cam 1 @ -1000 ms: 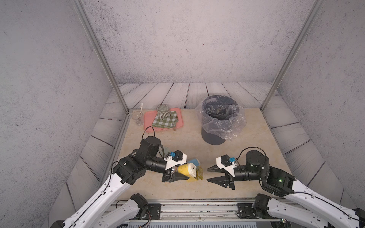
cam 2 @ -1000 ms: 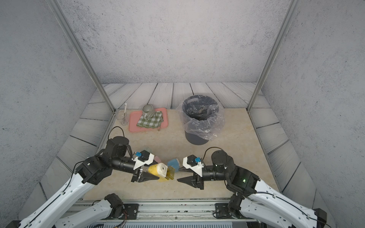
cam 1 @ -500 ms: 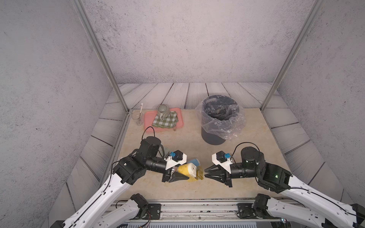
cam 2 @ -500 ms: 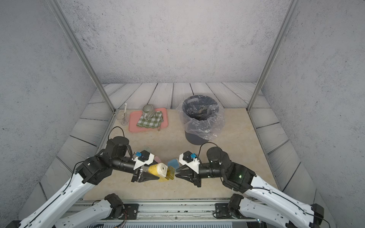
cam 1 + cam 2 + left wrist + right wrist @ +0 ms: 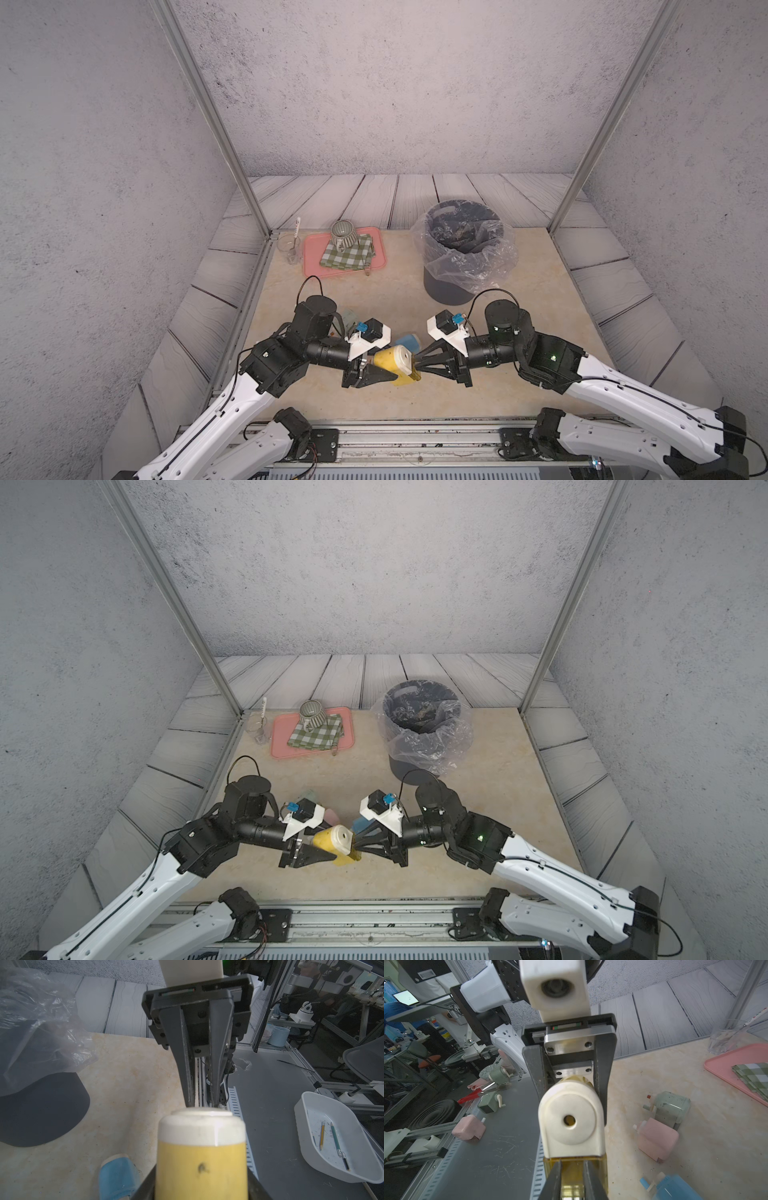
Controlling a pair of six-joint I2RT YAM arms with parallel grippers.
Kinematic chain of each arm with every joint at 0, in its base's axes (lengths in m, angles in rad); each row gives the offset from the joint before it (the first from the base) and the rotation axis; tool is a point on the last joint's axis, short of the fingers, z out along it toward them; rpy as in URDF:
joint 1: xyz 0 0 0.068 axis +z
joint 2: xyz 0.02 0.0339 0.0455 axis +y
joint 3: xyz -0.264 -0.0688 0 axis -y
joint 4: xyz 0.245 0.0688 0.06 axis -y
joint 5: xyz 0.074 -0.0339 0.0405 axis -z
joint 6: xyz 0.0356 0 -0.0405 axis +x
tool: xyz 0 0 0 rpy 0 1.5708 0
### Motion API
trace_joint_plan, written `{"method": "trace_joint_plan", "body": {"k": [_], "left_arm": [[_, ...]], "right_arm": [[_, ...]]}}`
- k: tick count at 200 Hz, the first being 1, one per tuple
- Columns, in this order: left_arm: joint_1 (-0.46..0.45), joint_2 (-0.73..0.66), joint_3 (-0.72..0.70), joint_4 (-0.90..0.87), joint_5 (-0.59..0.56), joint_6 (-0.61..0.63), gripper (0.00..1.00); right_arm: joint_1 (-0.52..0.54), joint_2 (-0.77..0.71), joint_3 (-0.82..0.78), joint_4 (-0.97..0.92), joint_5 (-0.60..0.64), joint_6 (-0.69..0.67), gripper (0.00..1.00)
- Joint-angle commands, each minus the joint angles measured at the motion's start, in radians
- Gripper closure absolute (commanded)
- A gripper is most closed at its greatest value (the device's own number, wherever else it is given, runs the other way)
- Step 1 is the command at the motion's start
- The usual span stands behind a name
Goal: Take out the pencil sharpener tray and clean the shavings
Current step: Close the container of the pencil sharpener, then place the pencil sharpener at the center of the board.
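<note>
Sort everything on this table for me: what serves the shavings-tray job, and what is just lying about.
For the job: yellow sharpener, held by the left gripper; its clear tray, being pushed in by the right gripper; lined bin.

Lying about: blue sharpener, pink sharpener, green sharpener, pink serving tray with checked cloth and mug, glass.

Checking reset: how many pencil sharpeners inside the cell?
4: yellow-and-white plastic sharpener held in the left gripper; blue plastic one behind it; pink one and pale green one beyond that gripper. More may be hidden.
</note>
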Motion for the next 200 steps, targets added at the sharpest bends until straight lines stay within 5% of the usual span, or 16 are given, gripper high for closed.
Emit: {"method": "trace_joint_plan", "body": {"k": [1, 80, 116, 150, 200], "left_arm": [[-0.002, -0.024, 0.01, 0.145, 0.045, -0.012, 1.0], [-0.002, -0.025, 0.009, 0.186, 0.044, -0.023, 1.0], [-0.002, 0.015, 0.063, 0.08, -0.004, 0.012, 1.0], [0.012, 0.16, 0.207, -0.105, -0.175, 0.105, 1.0], [0.095, 0.447, 0.388, -0.167, -0.685, 0.125, 1.0]], "right_arm": [[0.006, 0.023, -0.01, 0.048, -0.043, 0.027, 0.79], [0.006, -0.007, -0.108, 0.109, -0.026, 0.08, 0.81], [0.005, -0.101, -0.036, -0.115, 0.205, 0.001, 0.72], [0.005, -0.234, 0.024, -0.293, 0.53, -0.06, 0.61], [0.004, -0.42, 0.035, -0.359, 0.822, -0.032, 0.56]]}}
